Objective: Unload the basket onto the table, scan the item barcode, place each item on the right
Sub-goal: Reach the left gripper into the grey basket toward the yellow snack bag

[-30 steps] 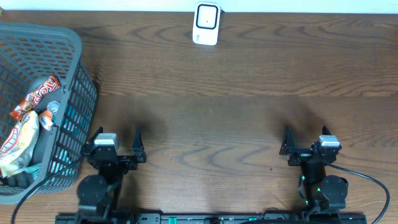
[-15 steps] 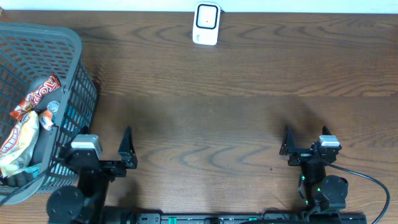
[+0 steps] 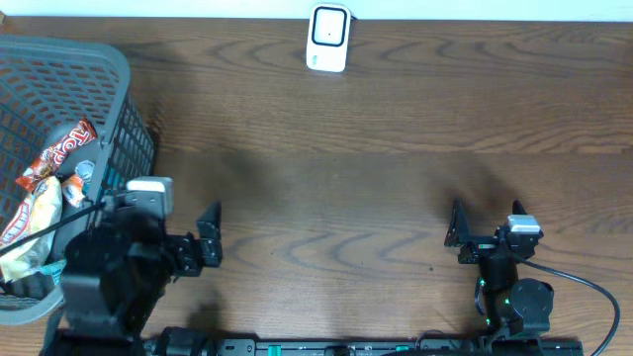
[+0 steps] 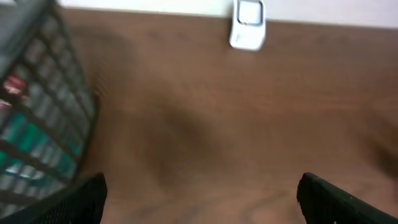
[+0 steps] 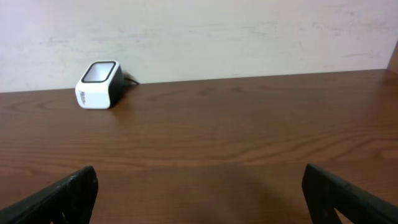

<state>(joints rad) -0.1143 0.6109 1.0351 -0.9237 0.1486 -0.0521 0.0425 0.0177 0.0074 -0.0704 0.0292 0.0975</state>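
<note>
The left fingers [image 4: 81, 200] were spread wide above the desk [image 3: 376, 168], with nothing held between them. The right fingers [image 5: 65, 194] were likewise spread wide and empty. The snack packets [image 3: 57, 150] were seen inside the grey basket [image 3: 124, 71], just to the left of the left fingers. The white scanner [image 3: 328, 38] was set well ahead of both pairs of fingers, at the desk's far edge.

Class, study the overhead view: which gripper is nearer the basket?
Left. The left gripper is just beside the basket, at its right wall, while the right gripper is far off to the basket's right, across the table.
</note>
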